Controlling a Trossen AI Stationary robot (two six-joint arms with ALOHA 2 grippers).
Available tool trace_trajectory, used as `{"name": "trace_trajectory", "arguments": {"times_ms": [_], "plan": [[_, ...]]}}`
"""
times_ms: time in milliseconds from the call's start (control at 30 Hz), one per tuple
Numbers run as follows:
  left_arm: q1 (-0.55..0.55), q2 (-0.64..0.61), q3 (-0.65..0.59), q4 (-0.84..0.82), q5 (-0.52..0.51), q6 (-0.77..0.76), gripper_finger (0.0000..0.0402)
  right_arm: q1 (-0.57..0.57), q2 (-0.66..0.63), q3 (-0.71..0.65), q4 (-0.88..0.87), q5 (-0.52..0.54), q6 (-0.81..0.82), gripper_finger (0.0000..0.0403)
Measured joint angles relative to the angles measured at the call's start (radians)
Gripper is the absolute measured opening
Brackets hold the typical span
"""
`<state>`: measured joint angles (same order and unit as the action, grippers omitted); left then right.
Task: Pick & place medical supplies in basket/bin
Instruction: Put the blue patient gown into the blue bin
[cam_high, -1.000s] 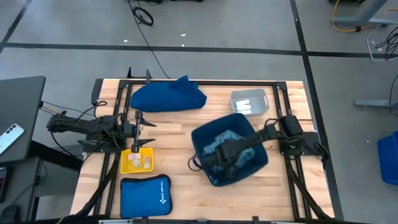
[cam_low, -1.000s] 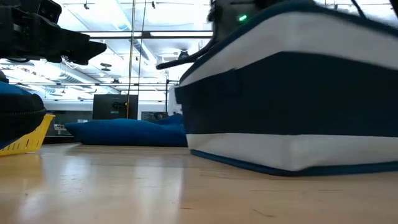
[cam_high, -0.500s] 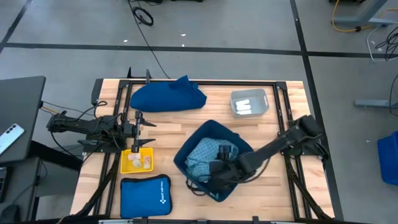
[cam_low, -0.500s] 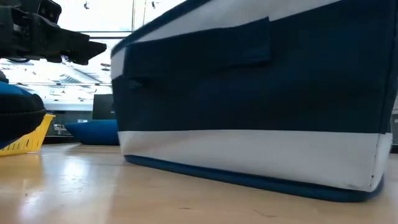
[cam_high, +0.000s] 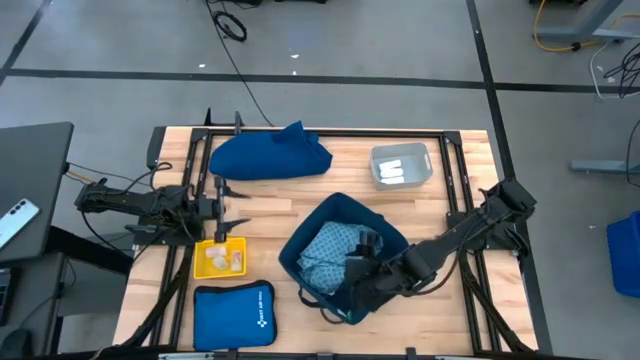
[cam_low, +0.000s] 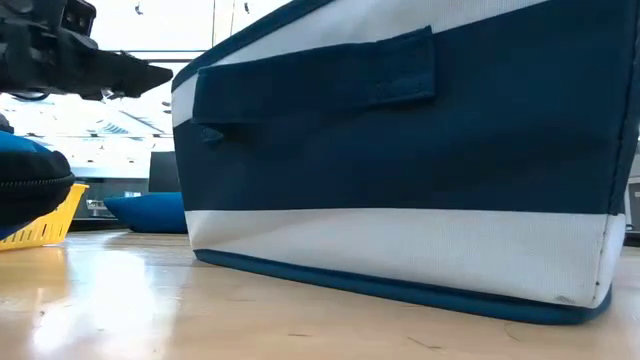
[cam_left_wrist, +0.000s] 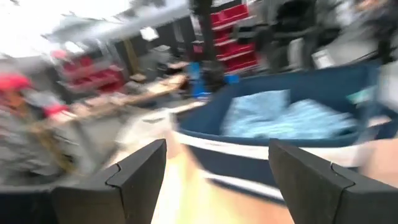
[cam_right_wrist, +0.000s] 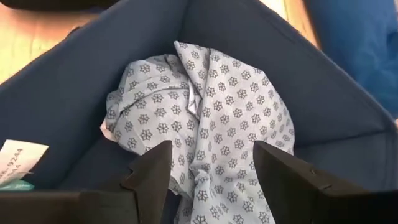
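A navy basket (cam_high: 292, 262) with a white band (cam_low: 400, 240) stands on the table's near middle. The teal speckled cloth (cam_right_wrist: 199, 118) lies crumpled inside it and also shows in the high view (cam_high: 325, 250). My right gripper (cam_high: 358, 283) is open over the basket's near right wall, its fingers (cam_right_wrist: 152, 174) spread above the cloth. My left gripper (cam_high: 228, 203) is open and empty above the far side of a yellow tray (cam_high: 220, 258) that holds small white rolls. The dark-blue cloth (cam_high: 270, 157) lies heaped at the far left. My right gripper slants down into the basket from the table's right and near side, over the near right wall (cam_high: 375, 300). The gripper itself hides the rim below it. I cannot tell whether the fingers touch the basket or the cloth.
A clear bin (cam_high: 400, 165) with white rolls stands at the far right. A flat bright-blue zip pouch (cam_high: 233, 315) lies at the near left, beside the yellow tray. Bare wood lies between the dark-blue cloth and the basket.
The basket has slid along the table toward its left and near edges and turned somewhat, coming close before the low camera. My right gripper has gone the same way with it, staying at its near right wall. In the last half second the basket has hardly moved, but my right gripper has drawn back a little to the right.
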<state>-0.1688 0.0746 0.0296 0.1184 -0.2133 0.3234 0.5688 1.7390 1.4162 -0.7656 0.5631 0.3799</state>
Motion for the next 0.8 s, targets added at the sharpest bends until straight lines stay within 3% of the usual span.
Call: {"name": "trace_trajectory", "arguments": {"times_ms": [167, 433, 667, 800], "plan": [[0.001, 0.0, 0.0, 0.026, -0.142, 0.144, 0.0284, 0.043, -0.001, 0.0, 0.003, 0.063, -0.003, 0.0233], [0.0, 0.0, 0.0, 0.034, -0.145, 0.118, 0.0284, 0.092, -0.001, 0.0, 0.022, 0.11, -0.006, 0.0233], [-0.001, 0.0, 0.0, 0.046, -0.098, -0.233, 0.0284, 0.091, -0.002, 0.0, 0.022, 0.112, 0.027, 0.0233], [-0.001, 0.0, 0.0, 0.051, -0.098, -0.31, 0.0284, 0.091, -0.002, 0.0, 0.022, 0.147, 0.036, 0.0233]]}}
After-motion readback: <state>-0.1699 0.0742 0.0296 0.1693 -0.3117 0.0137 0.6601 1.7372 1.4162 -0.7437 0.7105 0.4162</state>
